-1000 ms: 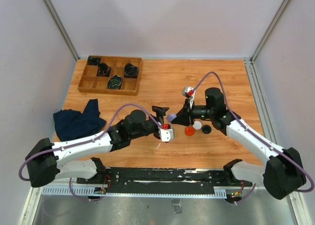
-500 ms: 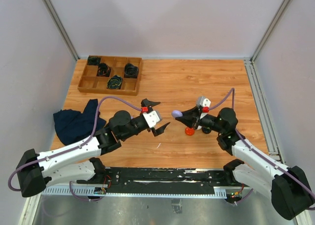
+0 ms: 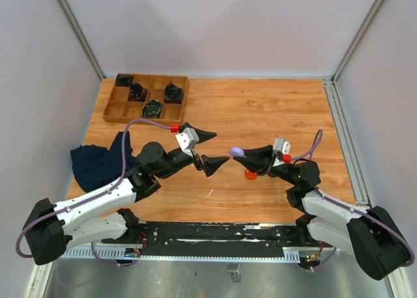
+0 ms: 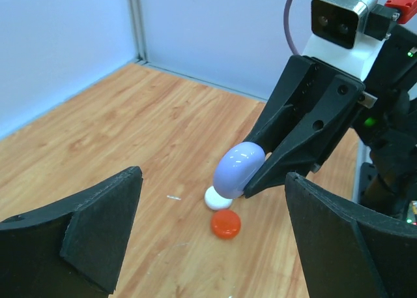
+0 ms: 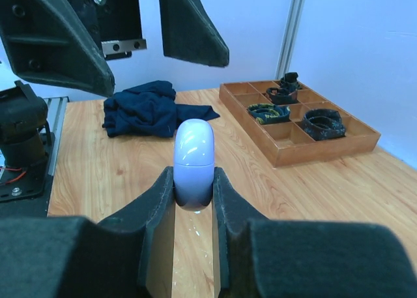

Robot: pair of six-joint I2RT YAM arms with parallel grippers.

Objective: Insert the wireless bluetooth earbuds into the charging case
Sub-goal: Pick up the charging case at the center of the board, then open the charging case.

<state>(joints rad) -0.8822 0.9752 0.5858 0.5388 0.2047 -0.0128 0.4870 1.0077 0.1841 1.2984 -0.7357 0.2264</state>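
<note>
Dark blue cloth [image 3: 101, 160]: crumpled on the worktop [image 3: 260, 109], well left of the left claw, beside that arm.
Wooden tray [image 3: 146, 99]: far-left corner, well beyond the left claw; divided into compartments.
Rolled-up dark patterned cloth strips: inside several tray compartments.
Left claw [image 3: 221, 147]: raised off the worktop and pointing right, jaws spread wide, nothing between them.
Purple capsule [image 5: 193, 148]: rounded, with a seam across its middle; pinched at its lower end between the right claw's fingers and held in the air, just right of the left claw's tips and facing its gap. Whether it is a bud or a case cannot be told.
Right claw [image 3: 243, 156]: pointing left, tip to tip with the left claw, jaws closed onto the purple capsule.
Orange disc [image 3: 251, 175]: flat on the worktop, below the right claw.
White disc [image 4: 217, 197]: on the worktop just beside the orange disc, under the held capsule.
</note>
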